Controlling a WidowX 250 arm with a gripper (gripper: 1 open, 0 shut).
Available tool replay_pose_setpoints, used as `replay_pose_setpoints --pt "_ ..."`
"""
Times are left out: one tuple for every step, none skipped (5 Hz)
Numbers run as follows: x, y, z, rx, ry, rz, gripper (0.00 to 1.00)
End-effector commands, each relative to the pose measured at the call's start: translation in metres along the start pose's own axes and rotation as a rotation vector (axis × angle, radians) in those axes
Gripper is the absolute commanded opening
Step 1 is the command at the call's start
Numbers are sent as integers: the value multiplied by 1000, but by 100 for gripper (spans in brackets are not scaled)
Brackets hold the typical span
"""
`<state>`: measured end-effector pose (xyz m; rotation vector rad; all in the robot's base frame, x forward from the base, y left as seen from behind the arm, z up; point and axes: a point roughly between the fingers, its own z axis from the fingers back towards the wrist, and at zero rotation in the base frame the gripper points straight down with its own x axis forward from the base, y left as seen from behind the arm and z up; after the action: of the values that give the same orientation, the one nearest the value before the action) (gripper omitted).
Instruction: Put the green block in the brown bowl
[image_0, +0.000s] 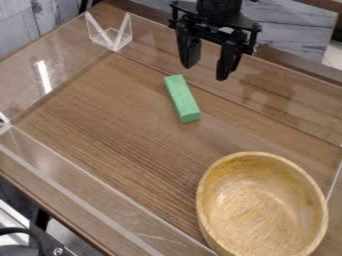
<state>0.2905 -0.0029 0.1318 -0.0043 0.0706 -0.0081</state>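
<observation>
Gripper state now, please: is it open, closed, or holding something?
Gripper: open, holding nothing, above the table behind the green block.

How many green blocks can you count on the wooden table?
1. The green block lies mid-table, beyond the brown bowl and just in front of the tool. None appear hidden.

The scene is evenly and brightly lit. Pale glare is spread across the far left of the table (94, 110) and along the clear wall (60, 45). A soft, short shadow is cast beside the block (182, 98). The picture is small and coarse; fine detail is lost, and the gripper (214, 55) is rendered slightly blurred.
</observation>
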Motion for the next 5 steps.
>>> replay_pose_setpoints --pt "-1 8 -13 -23 2 249 100" --pt "-6 26 -37 -49 9 498 100" --pt "-3 33 -50 -70 -14 621 100" --pt "4 29 -52 -80 -26 638 100" --pt "8 28 -53 -88 -32 639 100"
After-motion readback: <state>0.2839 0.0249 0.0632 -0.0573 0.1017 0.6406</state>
